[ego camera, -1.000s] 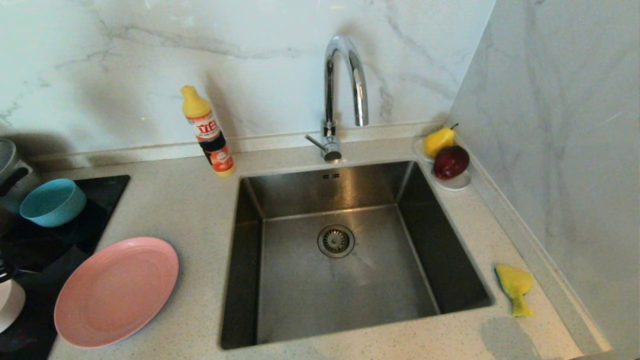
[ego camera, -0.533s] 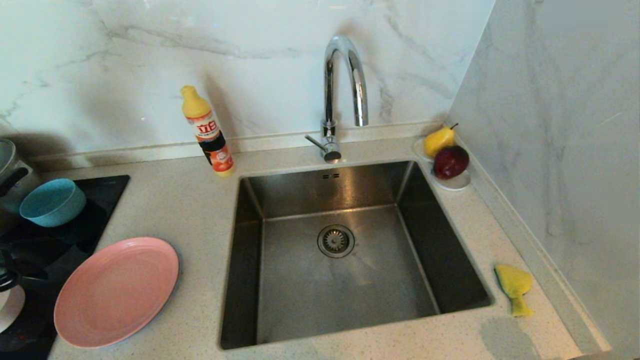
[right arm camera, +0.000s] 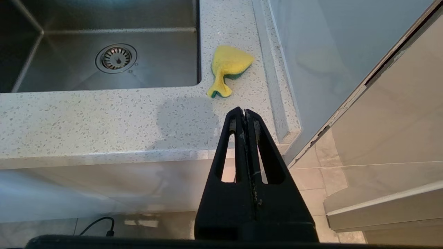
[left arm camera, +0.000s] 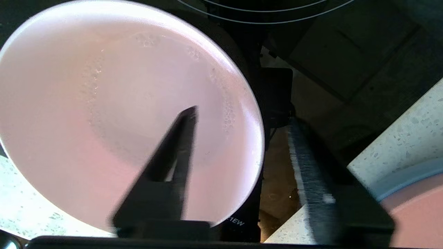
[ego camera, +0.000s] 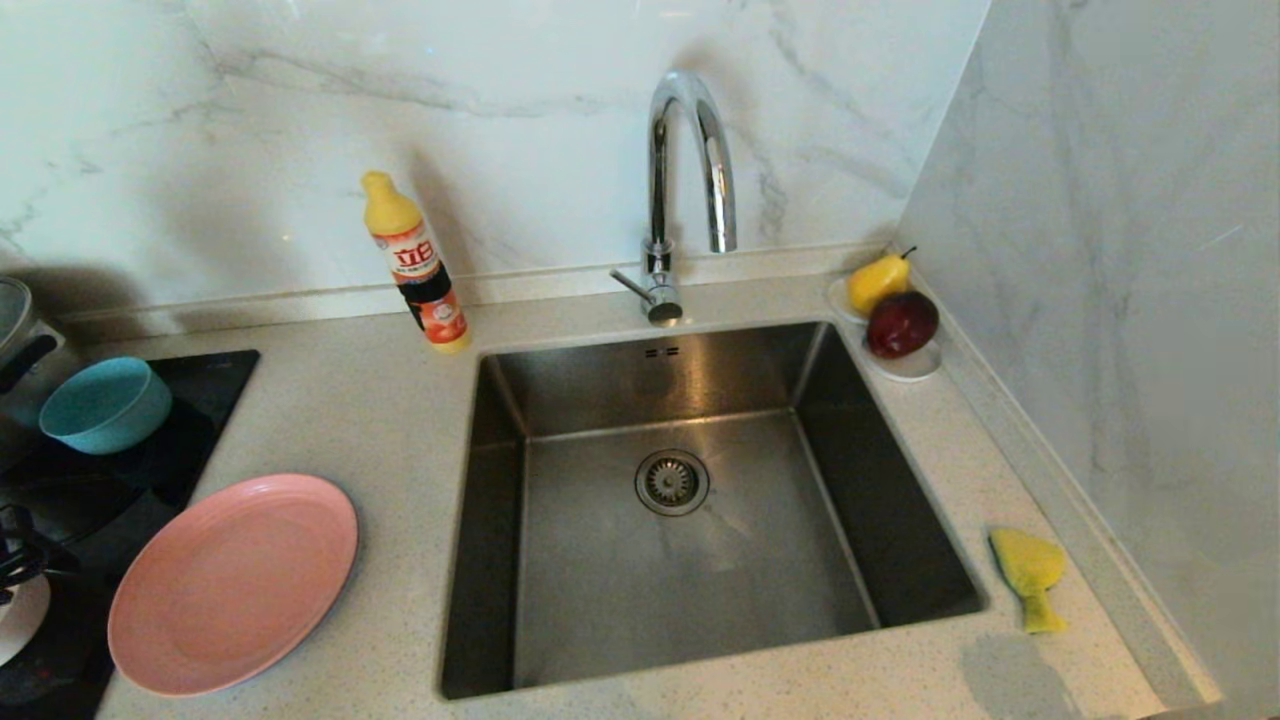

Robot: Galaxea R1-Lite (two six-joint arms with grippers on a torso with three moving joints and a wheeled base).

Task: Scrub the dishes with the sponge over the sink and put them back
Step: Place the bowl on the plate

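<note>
Pale pink bowl (left arm camera: 104, 114) between left gripper's (left arm camera: 242, 121) parted fingers, one inside, one outside rim.

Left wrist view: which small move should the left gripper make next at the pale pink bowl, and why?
Probably close the left gripper on the rim of the pale pink bowl: one finger is inside, the other outside, the rim between them not yet pinched. The right gripper is parked, shut.
</note>
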